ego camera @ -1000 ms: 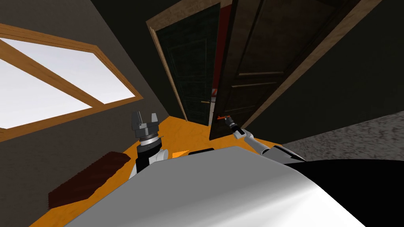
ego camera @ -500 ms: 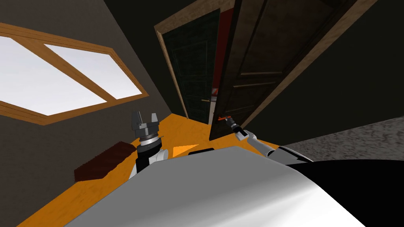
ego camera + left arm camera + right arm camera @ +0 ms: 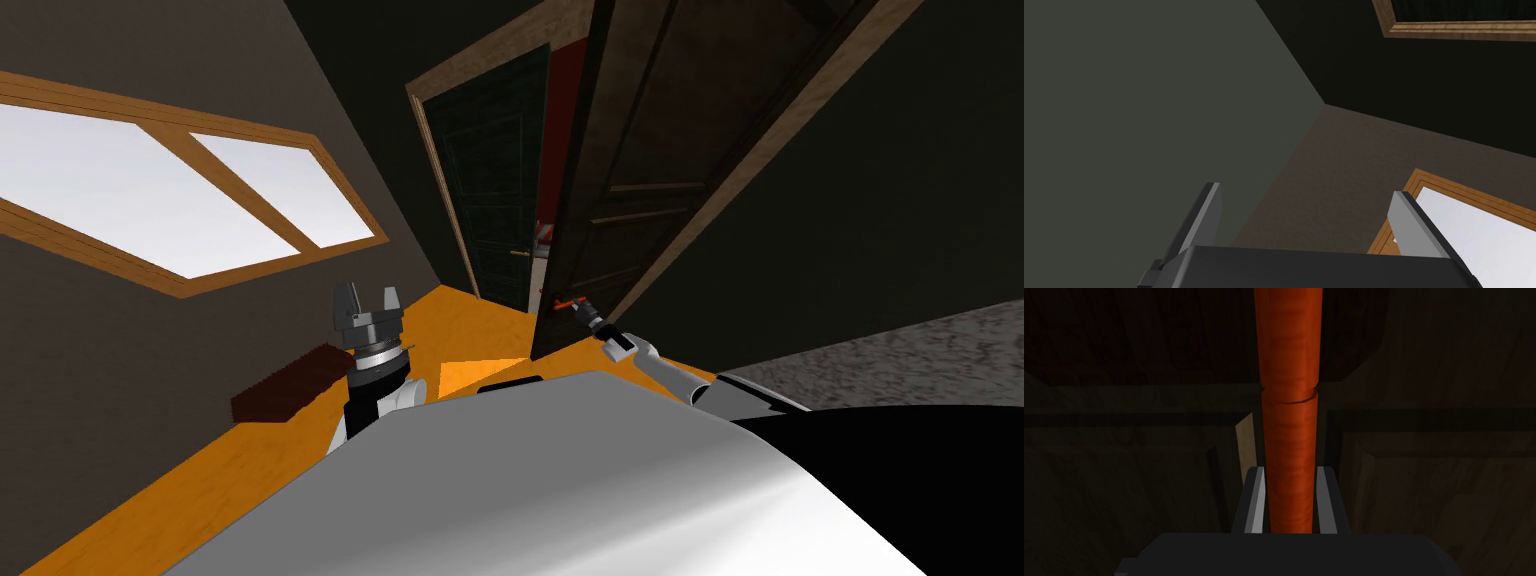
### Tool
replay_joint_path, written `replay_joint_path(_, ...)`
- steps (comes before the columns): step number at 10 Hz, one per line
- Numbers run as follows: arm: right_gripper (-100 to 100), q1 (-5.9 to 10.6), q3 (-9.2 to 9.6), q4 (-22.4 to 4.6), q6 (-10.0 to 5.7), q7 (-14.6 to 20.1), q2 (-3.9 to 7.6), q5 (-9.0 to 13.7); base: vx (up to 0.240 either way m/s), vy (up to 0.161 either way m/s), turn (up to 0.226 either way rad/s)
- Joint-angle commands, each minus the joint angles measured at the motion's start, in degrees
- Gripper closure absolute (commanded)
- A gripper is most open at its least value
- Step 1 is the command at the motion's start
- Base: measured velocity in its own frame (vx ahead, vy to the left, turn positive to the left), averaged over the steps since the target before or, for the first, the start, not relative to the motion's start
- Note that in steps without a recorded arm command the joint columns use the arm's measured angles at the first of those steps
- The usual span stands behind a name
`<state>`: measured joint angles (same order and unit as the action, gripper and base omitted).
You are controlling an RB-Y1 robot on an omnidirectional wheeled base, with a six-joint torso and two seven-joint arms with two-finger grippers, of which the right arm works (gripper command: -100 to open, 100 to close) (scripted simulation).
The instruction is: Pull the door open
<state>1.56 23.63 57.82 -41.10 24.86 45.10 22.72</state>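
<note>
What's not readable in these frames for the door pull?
- Ends of the handle: right wrist view, cut by the top edge and hidden by the right gripper's dark body.
- Grip on the handle: head view, too small.
- Top of the door: head view, cut by the top edge.
- Room past the gap: head view, the door hides most of it.

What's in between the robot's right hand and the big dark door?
The orange handle. In the right wrist view the right gripper is shut on it, with the dark door right behind the handle.
</note>
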Motion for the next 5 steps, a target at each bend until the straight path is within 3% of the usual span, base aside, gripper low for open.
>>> replay_joint_path(1,100,-0.45,1.51,0.47,-1.62,0.69,0.43,-0.02,-0.139,-0.084,0.095)
replay_joint_path(2,100,-0.03,0.60,0.02,-0.69,0.39,0.48,0.12,-0.058,-0.044,0.013)
replay_joint_path(3,100,-0.55,1.58,-0.21,-2.19,0.91,1.33,0.37,-0.116,-0.088,0.145)
replay_joint_path(5,100,-0.99,2.46,-0.36,-3.64,1.37,2.11,0.62,-0.205,-0.089,0.174)
